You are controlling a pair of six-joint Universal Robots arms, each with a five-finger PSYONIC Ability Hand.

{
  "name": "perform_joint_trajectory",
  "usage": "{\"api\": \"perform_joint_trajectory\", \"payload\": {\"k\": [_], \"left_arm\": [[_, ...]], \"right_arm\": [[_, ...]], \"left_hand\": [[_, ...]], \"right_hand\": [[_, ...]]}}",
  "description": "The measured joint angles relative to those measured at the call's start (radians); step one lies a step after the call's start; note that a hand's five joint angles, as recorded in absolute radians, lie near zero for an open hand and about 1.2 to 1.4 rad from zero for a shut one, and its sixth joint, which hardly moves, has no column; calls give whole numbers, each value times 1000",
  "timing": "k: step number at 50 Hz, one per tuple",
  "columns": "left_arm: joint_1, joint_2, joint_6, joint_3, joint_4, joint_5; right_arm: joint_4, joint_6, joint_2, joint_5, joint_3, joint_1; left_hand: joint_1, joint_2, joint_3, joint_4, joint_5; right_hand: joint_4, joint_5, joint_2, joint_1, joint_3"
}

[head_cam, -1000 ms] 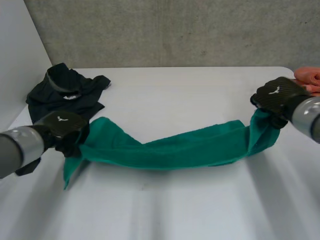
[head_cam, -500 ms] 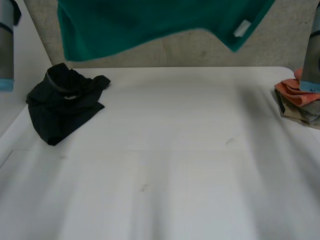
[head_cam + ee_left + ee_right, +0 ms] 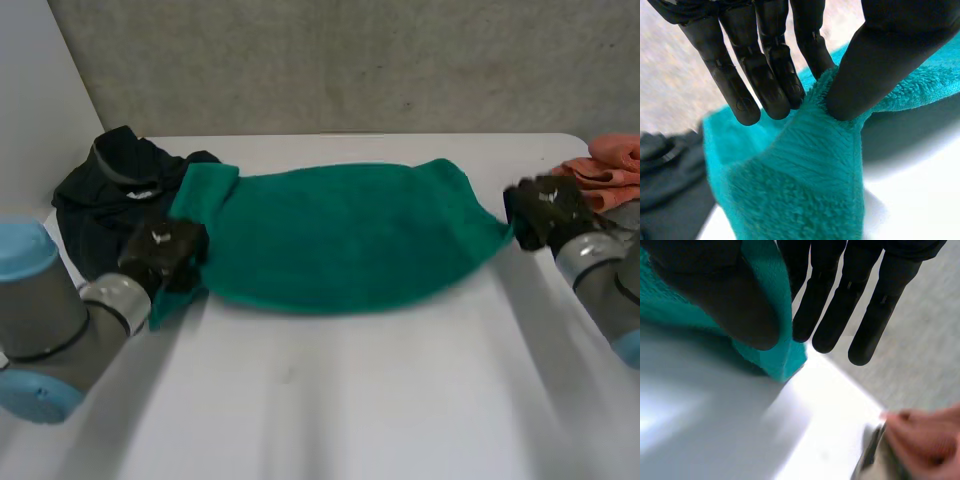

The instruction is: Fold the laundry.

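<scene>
Fingers [image 3: 765,75] and thumb of left hand [image 3: 165,250] pinching green towel [image 3: 340,235] corner near left edge of table [image 3: 350,400], right hand [image 3: 545,205] pinching opposite corner

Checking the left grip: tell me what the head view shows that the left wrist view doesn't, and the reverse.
Head view: the green towel spread across the table, the right hand at its right corner, orange cloth beyond. Left wrist view: the towel's edge pinched between thumb and fingers of the left hand. Both: towel, left hand, black garment beside it.
</scene>
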State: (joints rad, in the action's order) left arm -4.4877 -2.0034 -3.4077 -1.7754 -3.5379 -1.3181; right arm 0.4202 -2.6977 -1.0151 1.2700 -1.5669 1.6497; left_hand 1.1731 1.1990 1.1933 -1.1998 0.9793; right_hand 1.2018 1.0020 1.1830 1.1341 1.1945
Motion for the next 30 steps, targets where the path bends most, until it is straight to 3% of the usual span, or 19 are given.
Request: {"api": "perform_joint_trajectory", "payload": {"k": [4,7,8,12,23,30], "left_arm": [[-7,-12,-28,-25,14,6],[-22,-13,-44,-30,19,6],[-28,-12,-48,-31,21,5],[-47,2,-53,-40,27,0],[-115,137,-41,-179,43,-21],[-173,162,-42,-246,41,-22]], "right_arm": [[-63,33,-15,-11,-37,-21],[-78,28,-38,-22,-65,-31],[-76,21,-47,-25,-74,-34],[-52,-8,-72,-30,-102,-37],[13,-30,-87,-18,-140,-23],[14,-14,-85,-15,-144,-13]], "left_hand": [[-1,-1,-1,0,0],[-154,-157,-153,158,-123],[-425,-416,-385,397,-351],[-829,-817,-801,821,-773],[-830,-852,-844,858,-820],[-687,-725,-718,722,-672]], "right_hand": [[0,0,0,0,0],[0,0,0,0,0],[0,0,0,0,0],[0,0,0,0,0],[0,0,0,0,0],[0,0,0,0,0]]}}
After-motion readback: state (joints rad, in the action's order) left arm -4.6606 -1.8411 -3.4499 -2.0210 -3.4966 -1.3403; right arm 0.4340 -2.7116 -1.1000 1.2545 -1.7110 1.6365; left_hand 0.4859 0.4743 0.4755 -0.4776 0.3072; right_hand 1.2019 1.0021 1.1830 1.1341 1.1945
